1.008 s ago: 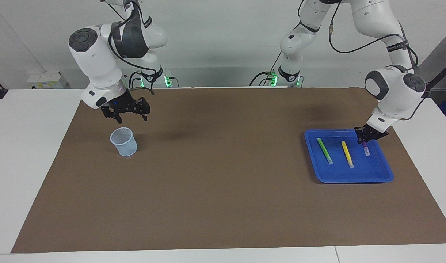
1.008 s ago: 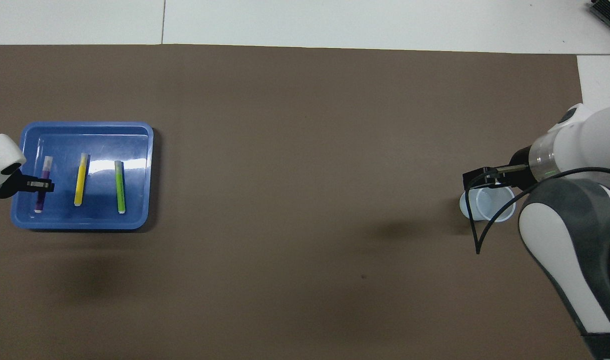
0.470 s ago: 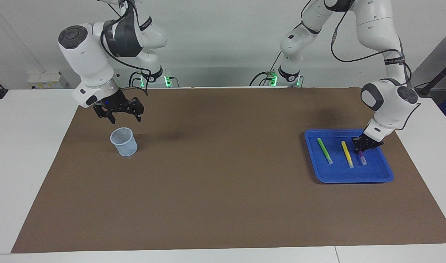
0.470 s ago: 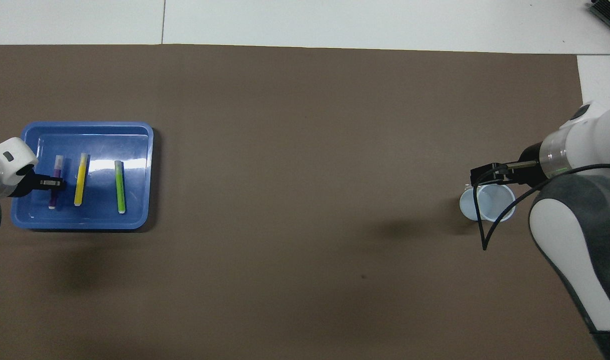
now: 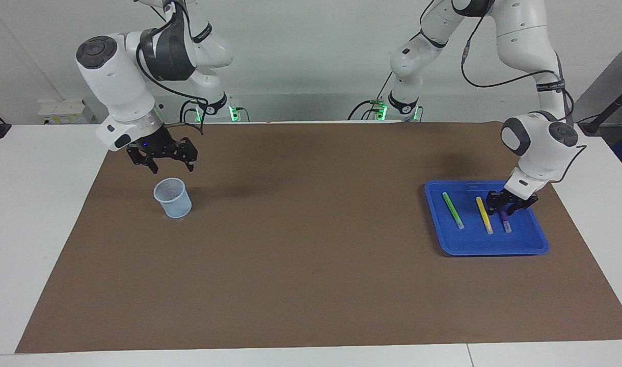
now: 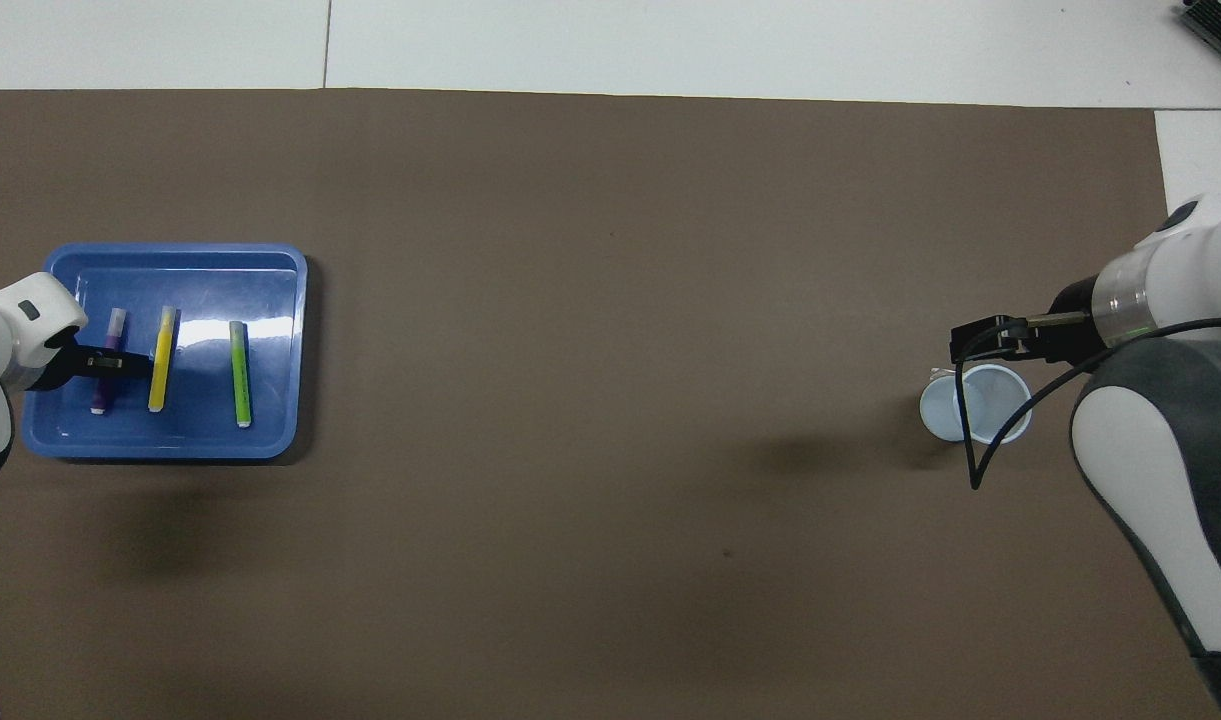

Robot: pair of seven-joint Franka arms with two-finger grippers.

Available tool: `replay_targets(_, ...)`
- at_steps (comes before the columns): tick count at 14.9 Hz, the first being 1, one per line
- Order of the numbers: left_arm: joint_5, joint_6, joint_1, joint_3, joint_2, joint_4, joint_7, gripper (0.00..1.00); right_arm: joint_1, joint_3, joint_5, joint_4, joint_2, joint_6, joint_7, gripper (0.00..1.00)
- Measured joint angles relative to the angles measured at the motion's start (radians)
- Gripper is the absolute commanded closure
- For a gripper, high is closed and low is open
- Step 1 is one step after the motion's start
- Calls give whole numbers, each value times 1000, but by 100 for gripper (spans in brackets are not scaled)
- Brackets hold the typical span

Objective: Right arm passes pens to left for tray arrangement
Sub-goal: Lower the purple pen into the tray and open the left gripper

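The blue tray [image 5: 494,244] [image 6: 170,270] sits toward the left arm's end of the table. In it lie three pens side by side: green [image 5: 452,210] [image 6: 239,372], yellow [image 5: 484,215] [image 6: 160,360] and purple [image 5: 506,221] [image 6: 116,325]. My left gripper [image 5: 505,206] [image 6: 120,362] is low in the tray, open, its fingers straddling the purple pen, which rests on the tray floor. My right gripper [image 5: 163,159] [image 6: 982,340] hangs open and empty above the mat, just by the cup.
A small translucent pale-blue cup [image 5: 173,198] [image 6: 975,405] stands upright on the brown mat [image 5: 311,244] toward the right arm's end. White table surface borders the mat on all sides but the robots'.
The left gripper carried the purple pen closer to the yellow pen, lowered it onto the tray floor and spread its fingers. The right gripper barely moved.
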Motion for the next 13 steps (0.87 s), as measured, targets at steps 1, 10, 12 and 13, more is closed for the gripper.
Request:
replay_targets(1, 0, 1, 0, 0, 2, 0, -2, 0, 0, 0, 0, 5, 0, -6, 5, 0)
replay_targets(10, 1, -44, -1, -1, 3, 42, -3, 0, -1, -23, -6, 137, 3, -178, 8, 0)
replay_targets(12, 1, -145, -9, -7, 1, 107, -3, 0, -1, -37, -51, 140, 7, -180, 8, 0)
replay_targets(13, 1, -193, -18, -8, -3, 138, -4, 0, -1, -44, -64, 143, 9, -180, 8, 0)
